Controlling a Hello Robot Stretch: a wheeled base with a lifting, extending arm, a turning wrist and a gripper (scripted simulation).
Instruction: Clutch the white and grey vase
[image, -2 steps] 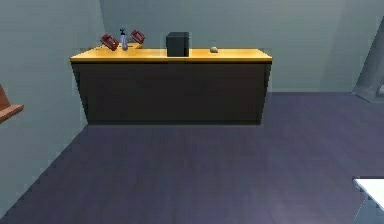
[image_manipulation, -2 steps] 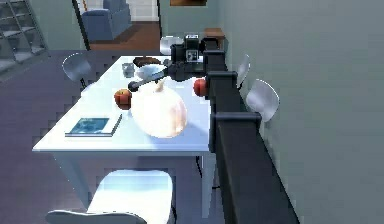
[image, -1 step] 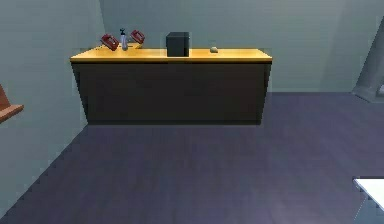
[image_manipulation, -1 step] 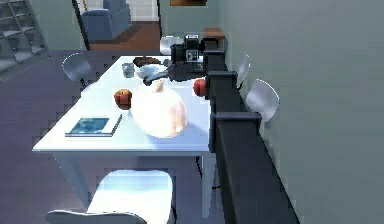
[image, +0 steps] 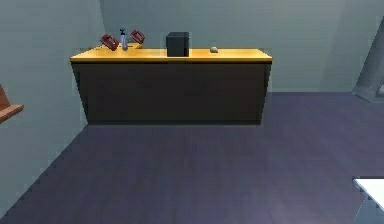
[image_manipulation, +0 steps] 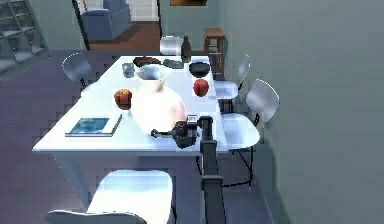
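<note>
The gripper (image_manipulation: 176, 134) reads matt black and hard-looking. Next to it, the vase (image_manipulation: 157, 100): smooth, pale, with a soft ceramic-like gloss. Beneath the gripper, the table (image_manipulation: 70, 140), smooth white with a faint sheen. Farther out from the gripper, a red apple (image_manipulation: 201, 87) with shiny skin. Right of the gripper in the arm side view, a chair (image_manipulation: 262, 100) with a smooth white shell.

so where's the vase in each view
forward view: a counter stands ahead; the white corner at the bottom right is probably the edge of the vase's table.
arm side view: the vase is mid-picture on the white table, just left of the gripper.
shared landmark: the white table, probably.
</note>
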